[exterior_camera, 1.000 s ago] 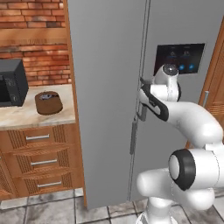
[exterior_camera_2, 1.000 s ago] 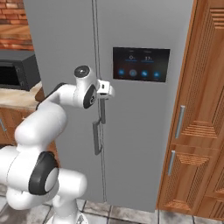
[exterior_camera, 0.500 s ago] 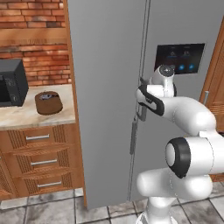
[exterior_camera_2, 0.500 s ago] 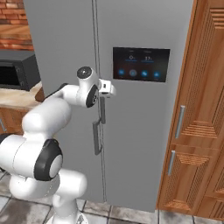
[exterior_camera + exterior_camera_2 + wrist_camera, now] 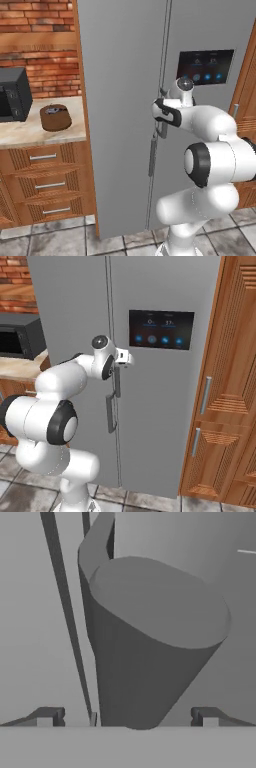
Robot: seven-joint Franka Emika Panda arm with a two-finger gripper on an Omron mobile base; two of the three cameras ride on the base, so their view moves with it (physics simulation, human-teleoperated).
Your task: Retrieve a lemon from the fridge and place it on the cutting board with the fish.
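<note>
Reaching at the fridge's [image 5: 125, 100] door seam, the gripper [image 5: 127, 719] straddles the top of the right door's handle [image 5: 150, 647], its fingers [image 5: 47, 716] wide apart on either side and not yet pinching it. The fridge is closed, so the lemon cannot be seen. To open it well, the gripper should likely close firmly on the bar, then pull outward along the door's arc. A counter [image 5: 30, 131] lies to the left.
</note>
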